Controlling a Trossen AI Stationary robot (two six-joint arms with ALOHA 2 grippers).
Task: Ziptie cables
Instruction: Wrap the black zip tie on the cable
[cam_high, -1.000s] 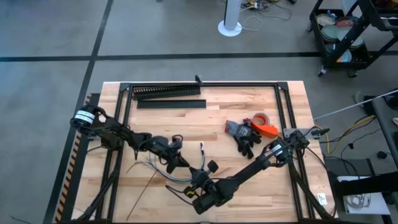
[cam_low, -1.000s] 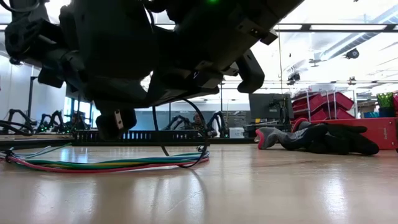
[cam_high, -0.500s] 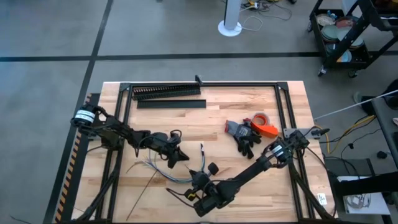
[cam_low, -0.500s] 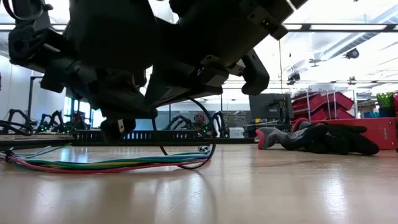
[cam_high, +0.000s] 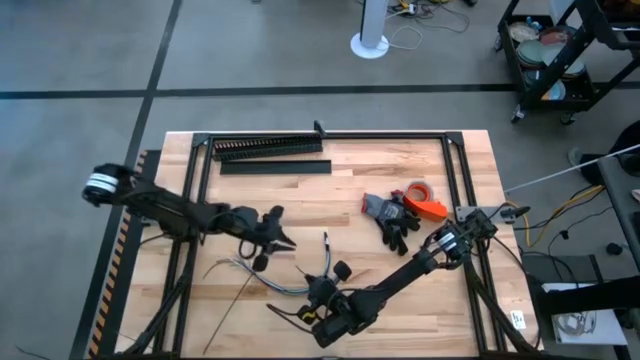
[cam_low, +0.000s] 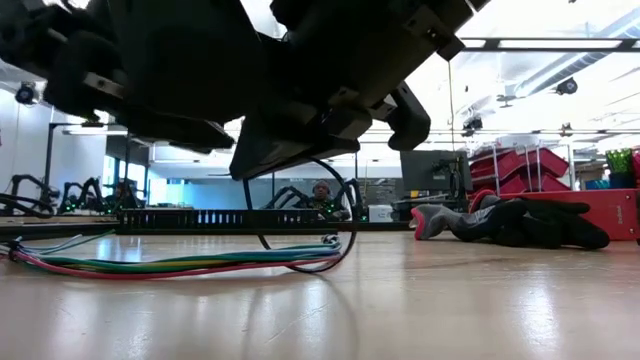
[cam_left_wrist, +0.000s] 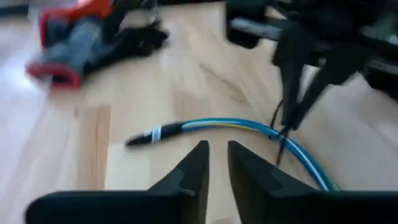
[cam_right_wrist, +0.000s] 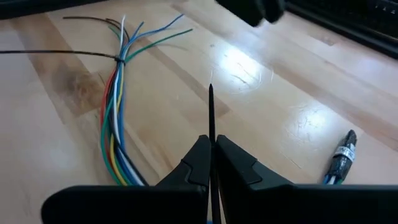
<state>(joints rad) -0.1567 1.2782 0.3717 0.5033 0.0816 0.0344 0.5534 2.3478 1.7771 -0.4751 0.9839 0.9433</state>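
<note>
Left tool hovers mid-tabletop, fingers nearly together, holding nothing. Right tool sits low near the front edge, pinched tight.

Both arms are dark, nearly black, built of slim jointed links w/ thin dark cabling alongside. Left arm has a white band w/ dark marks near its base; right arm has a similar white band, w/ yellow wiring nearby, possibly its own. Wrist fingers are matte black, wedge-shaped.
</note>
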